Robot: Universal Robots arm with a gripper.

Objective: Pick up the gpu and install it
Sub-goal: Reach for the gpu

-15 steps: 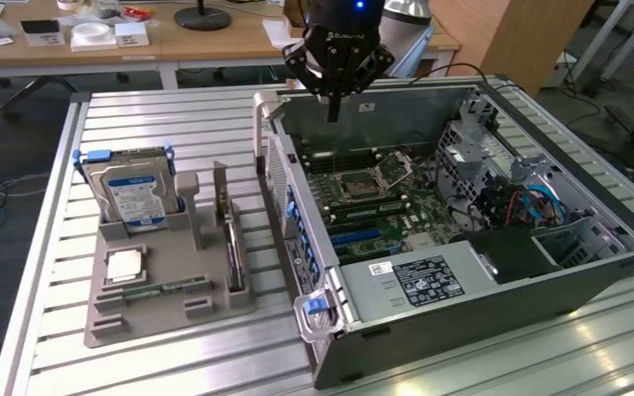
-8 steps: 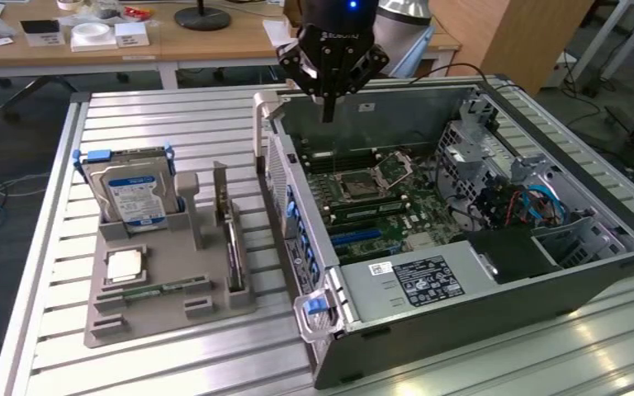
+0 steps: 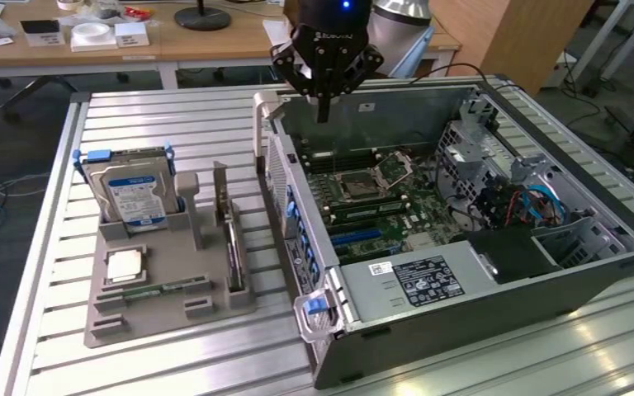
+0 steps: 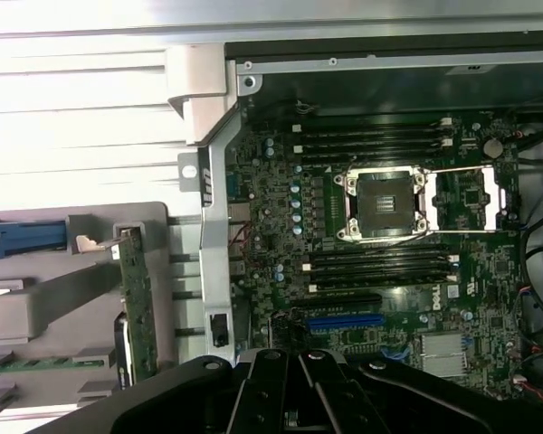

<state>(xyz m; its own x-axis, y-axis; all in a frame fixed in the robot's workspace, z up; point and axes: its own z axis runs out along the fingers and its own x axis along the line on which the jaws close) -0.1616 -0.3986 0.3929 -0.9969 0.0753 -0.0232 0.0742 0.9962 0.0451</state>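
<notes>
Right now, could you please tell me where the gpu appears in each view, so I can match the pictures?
Exterior view: the gpu stands on edge in the gray holder, between the hard drive and the computer case.
Wrist view: the gpu is seen edge-on in that holder, just outside the case wall.
Shared landmark: the CPU socket.

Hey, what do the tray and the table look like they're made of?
Tray: probably matte grey plastic, judging by its moulded slots and lack of glare. Table: likely bare aluminium, with ribbed silvery slats and a soft sheen.
</notes>
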